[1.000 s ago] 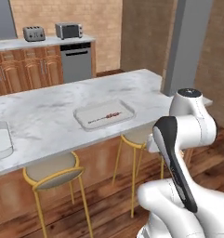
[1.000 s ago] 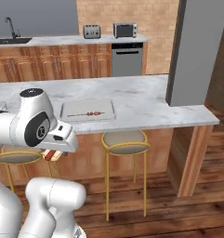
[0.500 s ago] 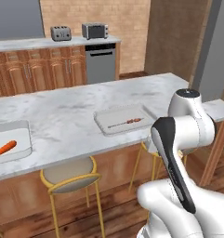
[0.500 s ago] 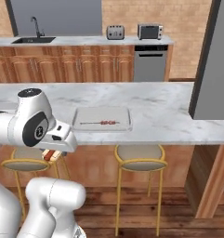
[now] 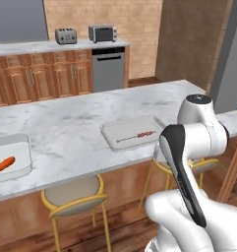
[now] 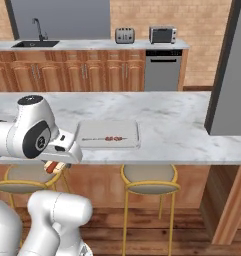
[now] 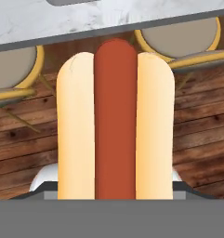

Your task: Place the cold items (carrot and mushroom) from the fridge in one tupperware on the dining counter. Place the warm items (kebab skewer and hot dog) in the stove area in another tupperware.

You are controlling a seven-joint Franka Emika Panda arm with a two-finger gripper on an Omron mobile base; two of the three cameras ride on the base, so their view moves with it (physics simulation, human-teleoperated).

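My gripper hangs low in front of the dining counter, shut on the hot dog. The hand view has the hot dog up close: a red sausage between two pale bun halves, hiding the fingertips. On the counter lies one tupperware with the kebab skewer in it, also seen from the right as the tupperware and skewer. A second tupperware at the far left holds the carrot. The mushroom is out of view.
Round stools with yellow legs stand under the counter's front edge. A back counter carries a toaster, a toaster oven and a sink. A tall grey panel rises at the counter's right end.
The base has driven sideways, so the whole scene has slid right in both base views and the carrot's tupperware has come further into sight. The arm keeps its pose with the hot dog.
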